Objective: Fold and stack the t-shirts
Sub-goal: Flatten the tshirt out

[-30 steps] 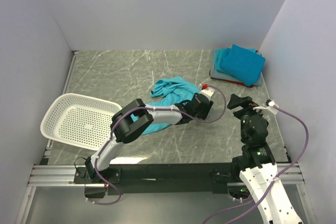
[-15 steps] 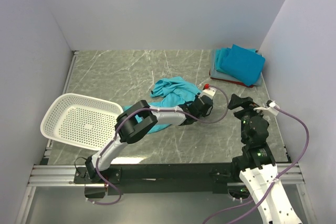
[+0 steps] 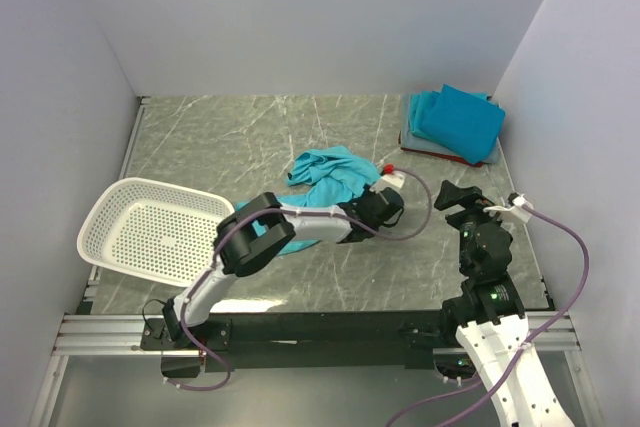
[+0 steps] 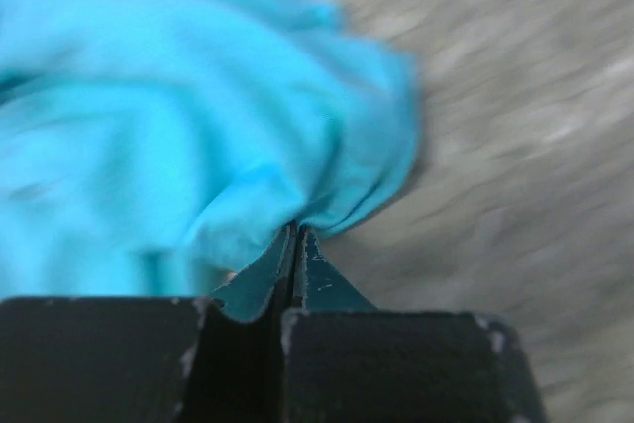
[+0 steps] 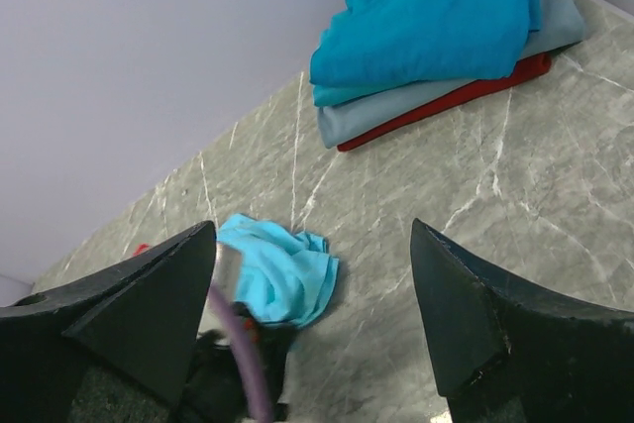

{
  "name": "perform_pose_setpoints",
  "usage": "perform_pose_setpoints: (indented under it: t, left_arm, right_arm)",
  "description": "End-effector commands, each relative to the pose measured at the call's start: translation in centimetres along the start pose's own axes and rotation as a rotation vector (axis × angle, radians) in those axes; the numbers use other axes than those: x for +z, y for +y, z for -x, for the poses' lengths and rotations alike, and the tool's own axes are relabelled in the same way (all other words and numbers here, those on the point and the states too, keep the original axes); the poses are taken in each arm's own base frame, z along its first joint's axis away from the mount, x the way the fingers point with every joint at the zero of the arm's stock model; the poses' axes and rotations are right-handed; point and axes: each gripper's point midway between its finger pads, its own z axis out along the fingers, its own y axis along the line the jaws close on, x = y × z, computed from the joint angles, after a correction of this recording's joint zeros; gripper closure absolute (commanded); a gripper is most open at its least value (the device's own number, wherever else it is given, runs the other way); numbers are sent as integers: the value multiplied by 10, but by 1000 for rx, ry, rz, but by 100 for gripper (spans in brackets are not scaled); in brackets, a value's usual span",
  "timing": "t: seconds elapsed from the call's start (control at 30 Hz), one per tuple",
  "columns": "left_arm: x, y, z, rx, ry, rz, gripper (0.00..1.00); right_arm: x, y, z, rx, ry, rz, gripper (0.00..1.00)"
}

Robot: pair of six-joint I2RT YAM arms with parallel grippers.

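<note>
A crumpled teal t-shirt (image 3: pixel 325 169) lies mid-table. My left gripper (image 3: pixel 368 197) reaches to its right-hand edge, and in the left wrist view the gripper (image 4: pixel 297 231) is shut, its tips pinching a fold of the teal t-shirt (image 4: pixel 198 116). Folded t-shirts form a stack (image 3: pixel 455 125) in the far right corner: teal on top, pale grey-blue under it, red at the bottom. My right gripper (image 3: pixel 450 193) hovers open right of the crumpled shirt, holding nothing. The right wrist view shows the gripper (image 5: pixel 312 229) wide above bare table, with the stack (image 5: pixel 436 27) beyond.
A white perforated basket (image 3: pixel 95 222) sits tilted at the left near side, with nothing in it. White walls close the table on the left, back and right. A purple cable runs along each arm.
My left gripper has shut on the edge of the crumpled teal t-shirt and shifted slightly left. The right arm has not moved.
</note>
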Motion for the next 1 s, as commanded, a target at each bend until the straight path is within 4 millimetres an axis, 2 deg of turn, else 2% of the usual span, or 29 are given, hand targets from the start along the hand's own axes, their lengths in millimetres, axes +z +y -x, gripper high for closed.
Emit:
perform_pose_setpoints:
  t: [0.0,0.03,0.1,0.13,0.2,0.23,0.3,0.33,0.4,0.43,0.47,0.63,0.7,0.77,0.8,0.87,0.9,0.97]
  left_arm:
    - [-30,62,38,7,-18,122,100]
    - [-48,78,76,-47,-86,129,100]
    - [-68,106,105,-73,-143,167,100]
    - [-89,129,141,-139,-221,185,100]
    - [-108,159,164,-171,-272,222,100]
    - [-127,185,187,-217,-327,249,100]
    - [-146,210,203,-245,-381,278,100]
    - [-164,230,218,-281,-428,293,100]
    - [-177,248,224,-298,-452,315,100]
    - [-189,263,231,-321,-474,337,100]
    - [-195,270,233,-329,-486,348,100]
    - [-213,299,227,-356,-501,388,100]
    - [-214,304,221,-360,-496,395,100]
    - [-218,311,222,-372,-507,390,100]
    - [-218,312,221,-373,-507,387,100]
    - [-221,315,221,-376,-514,383,99]
    - [-221,316,221,-375,-511,385,100]
    - [-221,317,220,-372,-508,386,100]
  right_arm:
    - [1,5,4,-2,-6,16,15]
    - [1,7,2,-6,2,25,15]
    - [1,9,2,-14,7,33,15]
    - [2,12,1,-18,18,44,16]
    - [3,16,0,-20,27,60,16]
    - [4,17,-3,-24,40,68,17]
    - [5,29,-9,-22,68,128,19]
    - [8,30,-20,-29,107,135,20]
    - [10,45,-29,-18,146,215,22]
    - [14,45,-42,-25,190,216,24]
    - [14,49,-49,-21,217,234,25]
    - [17,72,-88,-38,336,300,26]
    - [9,94,-99,-35,370,369,26]
    - [4,105,-117,-43,416,397,27]
    - [-7,124,-124,-41,438,460,27]
    - [-14,135,-144,-62,484,486,27]
    - [-27,154,-151,-56,505,553,27]
    - [-38,165,-177,-83,576,584,26]
